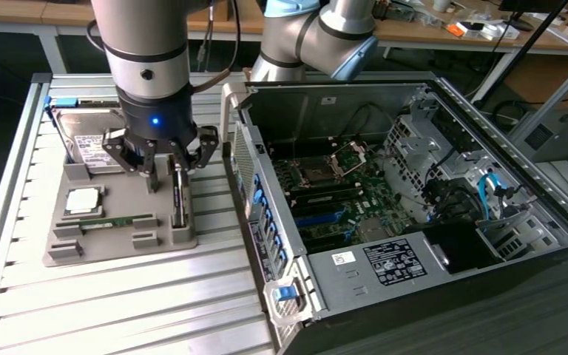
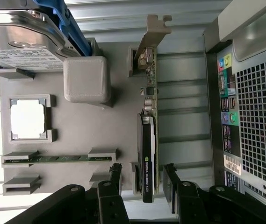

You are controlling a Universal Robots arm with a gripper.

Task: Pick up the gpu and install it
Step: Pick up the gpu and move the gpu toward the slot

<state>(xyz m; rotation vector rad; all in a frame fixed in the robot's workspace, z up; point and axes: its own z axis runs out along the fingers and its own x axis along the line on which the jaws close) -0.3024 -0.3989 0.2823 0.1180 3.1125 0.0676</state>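
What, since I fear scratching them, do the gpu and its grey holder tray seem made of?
The gpu: circuit board with a black cooler, likely matte plastic; its end bracket looks like bare metal by its silver sheen. The holder tray: uniformly grey, matte, probably plastic.

arm (image 1: 146, 44): silver-grey tube | joint cap (image 1: 289, 6): pale blue | wrist (image 1: 138, 109): black, blue light (image 1: 154, 121) | jaws: black

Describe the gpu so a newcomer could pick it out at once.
Beside the open computer case, on the exterior view's left, sits a grey tray. The gpu stands on edge along the tray's side nearest the case, within the open gripper. Unlike the silver hard drive and green memory stick, it is a dark card with a silver bracket.
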